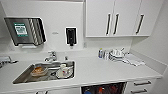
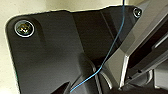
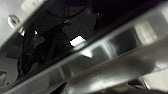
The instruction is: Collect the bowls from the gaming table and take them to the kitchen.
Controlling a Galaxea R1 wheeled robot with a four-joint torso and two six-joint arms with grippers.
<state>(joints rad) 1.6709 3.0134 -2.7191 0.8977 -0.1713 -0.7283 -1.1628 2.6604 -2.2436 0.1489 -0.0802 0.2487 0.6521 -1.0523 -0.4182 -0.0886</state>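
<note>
— Head view, what's nearest?
— White worktop, steel sink set into it. An orange-red bowl and a pale bowl lie in the sink, side by side.
— Farther back?
— Tap, then soap dispenser and towel dispenser on the wall; cabinets up right.
— Fingers?
— Either arm: cannot tell.
</note>
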